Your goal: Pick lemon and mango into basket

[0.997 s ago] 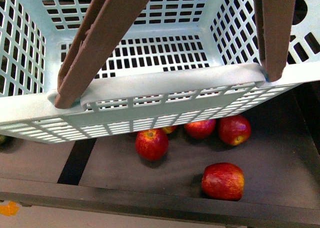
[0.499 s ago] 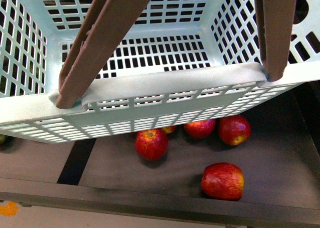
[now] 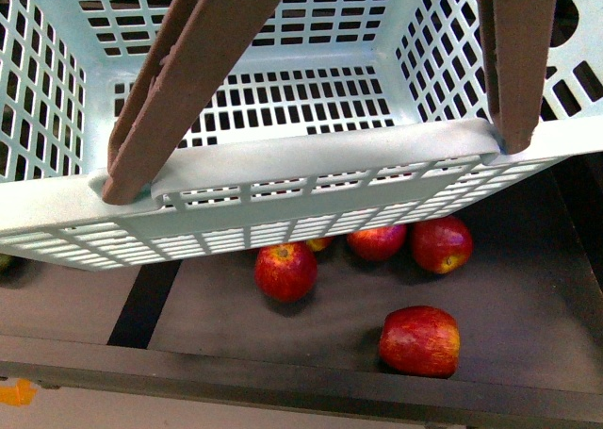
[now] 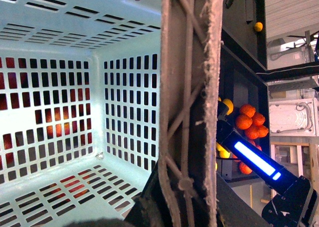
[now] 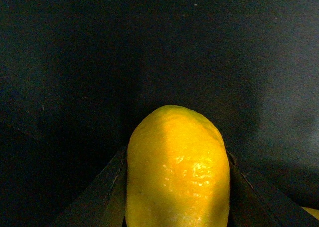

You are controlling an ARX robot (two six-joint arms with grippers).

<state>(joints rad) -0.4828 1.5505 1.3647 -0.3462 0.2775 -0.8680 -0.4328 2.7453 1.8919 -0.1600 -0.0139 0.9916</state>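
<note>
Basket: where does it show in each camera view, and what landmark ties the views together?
Front view: basket fills the upper half, its near rim toward the camera.
Left wrist view: basket seen from inside, walls and floor filling most of the picture.
Right wrist view: not in it; only the lemon, close up.
Shared landmark: the brown handle, in front and left wrist views.
</note>
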